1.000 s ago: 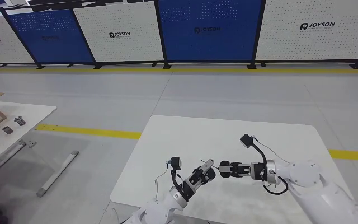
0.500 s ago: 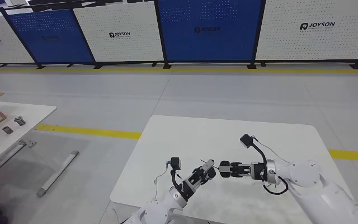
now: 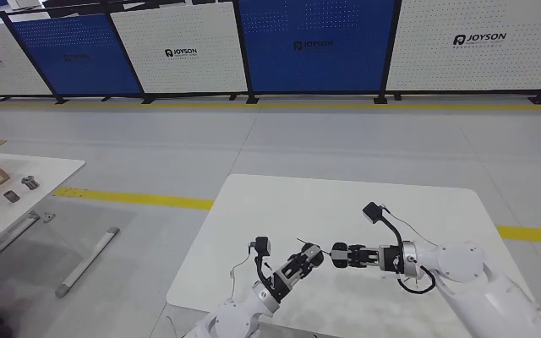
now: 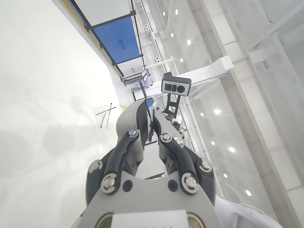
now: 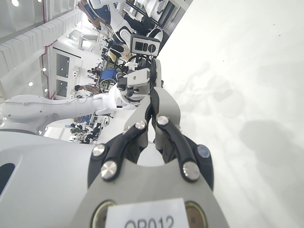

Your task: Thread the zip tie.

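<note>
The top camera sits above the arms, at 6 o'clock, and looks down and forward over the white table [image 3: 355, 198] to the panels [image 3: 317, 46] at 12 o'clock. Each wrist camera sits close behind its gripper, the left gripper [image 4: 148, 113] and the right gripper [image 5: 152, 97], facing the other across the same table.

White table [image 3: 355, 198], rounded corners, sits in the lower middle to lower right of the top view and runs off the bottom edge. Top is plain matte white with a few tiny dark specks [image 5: 222, 60]. Lying flat on it near one edge: a small cluster of thin loose black ties [image 4: 105, 116], crossed over each other.
</note>
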Controlling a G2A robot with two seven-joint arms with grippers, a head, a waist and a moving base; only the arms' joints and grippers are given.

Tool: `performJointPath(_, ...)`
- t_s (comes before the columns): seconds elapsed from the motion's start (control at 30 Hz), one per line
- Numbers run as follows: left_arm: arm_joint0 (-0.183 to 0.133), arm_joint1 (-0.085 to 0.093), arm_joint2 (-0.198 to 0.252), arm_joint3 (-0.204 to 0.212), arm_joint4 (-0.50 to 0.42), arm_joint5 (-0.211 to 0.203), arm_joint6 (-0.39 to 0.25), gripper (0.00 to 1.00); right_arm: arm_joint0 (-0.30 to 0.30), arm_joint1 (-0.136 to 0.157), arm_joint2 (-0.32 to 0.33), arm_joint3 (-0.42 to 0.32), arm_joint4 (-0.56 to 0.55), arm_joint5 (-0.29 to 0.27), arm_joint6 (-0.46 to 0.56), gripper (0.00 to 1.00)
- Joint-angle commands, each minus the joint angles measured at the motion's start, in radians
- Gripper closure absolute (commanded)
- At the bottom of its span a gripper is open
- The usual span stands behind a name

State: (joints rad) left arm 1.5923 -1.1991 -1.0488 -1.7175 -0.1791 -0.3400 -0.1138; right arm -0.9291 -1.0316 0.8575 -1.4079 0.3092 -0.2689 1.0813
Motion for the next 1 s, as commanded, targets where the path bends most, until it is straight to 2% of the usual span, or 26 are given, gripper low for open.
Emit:
performJointPath(0.0, -0.001, -0.001, 0.003, 0.0, 0.005, 0.0, 0.001, 0.91, 0.0, 0.0, 0.0, 0.0, 0.0, 0.0, 0.0, 1.0)
performJointPath(0.13, -0.003, -0.004, 0.005, 0.0, 0.011, 0.0, 0.002, 0.94, 0.0, 0.0, 0.0, 0.0, 0.0, 0.0, 0.0, 1.0)
performJointPath(0.23, -0.003, -0.005, 0.006, 0.002, 0.013, 0.0, 0.002, 1.0, 0.0, 0.0, 0.0, 0.0, 0.0, 0.0, 0.0, 1.0)
performJointPath(0.63, 0.006, -0.009, 0.008, 0.001, 0.048, 0.0, 0.023, 1.0, 0.0, 0.0, 0.0, 0.0, 0.0, 0.0, 0.0, 0.98)
performJointPath(0.67, 0.008, -0.01, 0.008, 0.0, 0.05, 0.0, 0.027, 1.0, -0.009, -0.001, 0.001, -0.008, -0.004, 0.003, -0.021, 0.63)
performJointPath(0.7, 0.009, -0.01, 0.008, 0.0, 0.05, 0.0, 0.031, 1.0, -0.014, 0.0, 0.002, -0.014, -0.009, 0.004, -0.026, 0.19)
performJointPath(0.73, 0.013, -0.011, 0.008, 0.001, 0.046, 0.0, 0.042, 1.0, -0.017, 0.0, 0.006, -0.018, -0.011, 0.004, -0.03, 0.0)
performJointPath(0.87, 0.023, -0.014, 0.01, -0.002, 0.04, 0.004, 0.084, 1.0, -0.037, 0.004, 0.03, -0.026, -0.009, -0.012, -0.043, 0.0)
performJointPath(0.97, 0.027, -0.019, 0.013, -0.02, 0.036, 0.036, 0.148, 1.0, -0.063, 0.013, 0.064, -0.031, -0.001, -0.029, -0.048, 0.0)
